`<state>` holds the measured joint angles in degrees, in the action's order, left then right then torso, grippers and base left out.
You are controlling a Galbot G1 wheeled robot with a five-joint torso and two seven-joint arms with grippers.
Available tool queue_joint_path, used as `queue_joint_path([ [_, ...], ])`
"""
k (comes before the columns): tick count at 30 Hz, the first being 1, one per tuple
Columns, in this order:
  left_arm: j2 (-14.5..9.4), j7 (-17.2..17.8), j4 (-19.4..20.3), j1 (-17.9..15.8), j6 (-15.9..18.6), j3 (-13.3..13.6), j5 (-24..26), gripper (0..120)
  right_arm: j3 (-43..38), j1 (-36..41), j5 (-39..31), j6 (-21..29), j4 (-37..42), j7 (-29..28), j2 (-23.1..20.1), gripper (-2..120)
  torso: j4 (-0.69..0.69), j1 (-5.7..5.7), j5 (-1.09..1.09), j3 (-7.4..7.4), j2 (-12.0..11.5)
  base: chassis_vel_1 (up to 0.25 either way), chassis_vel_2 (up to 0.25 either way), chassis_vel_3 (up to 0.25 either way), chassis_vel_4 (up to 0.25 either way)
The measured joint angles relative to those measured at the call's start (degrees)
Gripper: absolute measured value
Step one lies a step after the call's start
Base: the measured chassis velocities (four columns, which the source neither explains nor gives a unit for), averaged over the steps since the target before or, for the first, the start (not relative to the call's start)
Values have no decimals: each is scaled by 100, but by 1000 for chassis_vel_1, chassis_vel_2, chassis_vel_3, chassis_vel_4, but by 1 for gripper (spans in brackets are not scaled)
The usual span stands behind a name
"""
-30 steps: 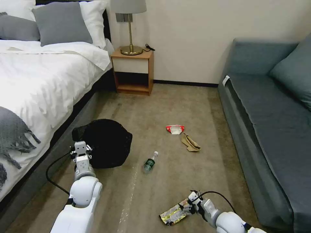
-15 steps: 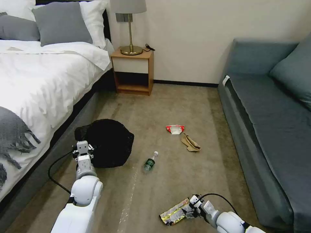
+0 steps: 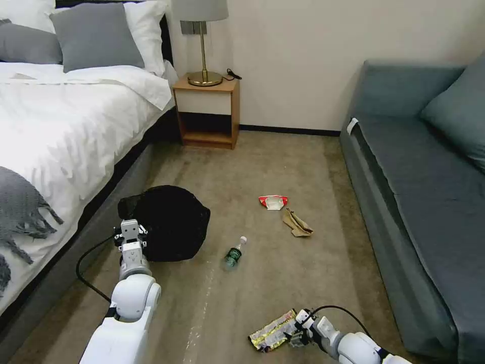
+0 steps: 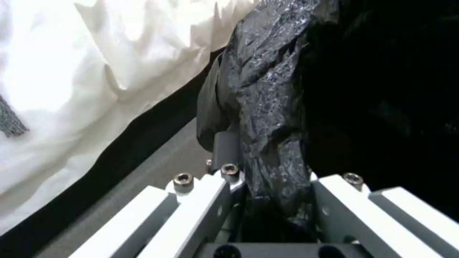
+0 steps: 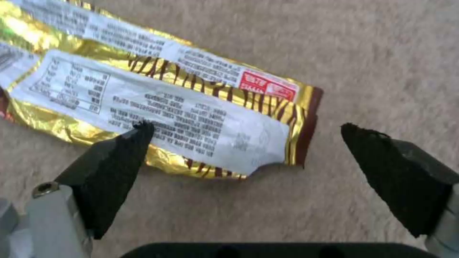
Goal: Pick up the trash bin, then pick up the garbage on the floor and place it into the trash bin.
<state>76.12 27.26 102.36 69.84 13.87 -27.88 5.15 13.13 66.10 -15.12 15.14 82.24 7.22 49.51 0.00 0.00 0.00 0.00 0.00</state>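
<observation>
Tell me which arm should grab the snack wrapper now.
Right. The right gripper hangs open right over the snack wrapper on the carpet, fingertips straddling its end. The left gripper is shut on the trash bin by the bed.

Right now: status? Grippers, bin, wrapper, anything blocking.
Left gripper shut on trash bin bag rim, beside bed. Right gripper open, over snack wrapper end on carpet. Nothing in the way.

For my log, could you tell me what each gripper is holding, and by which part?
Left gripper clamps the bin's bag-covered rim. Right gripper is open over the wrapper's end, holding nothing.
</observation>
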Motion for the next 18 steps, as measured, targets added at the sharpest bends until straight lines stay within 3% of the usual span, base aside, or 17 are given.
queue_joint_path([
  [18,31,-13,7,24,-39,-27,9,3,-35,-62,74,-187,-59,229,42,98,0,0,0,0,0,0,0,0,0],
])
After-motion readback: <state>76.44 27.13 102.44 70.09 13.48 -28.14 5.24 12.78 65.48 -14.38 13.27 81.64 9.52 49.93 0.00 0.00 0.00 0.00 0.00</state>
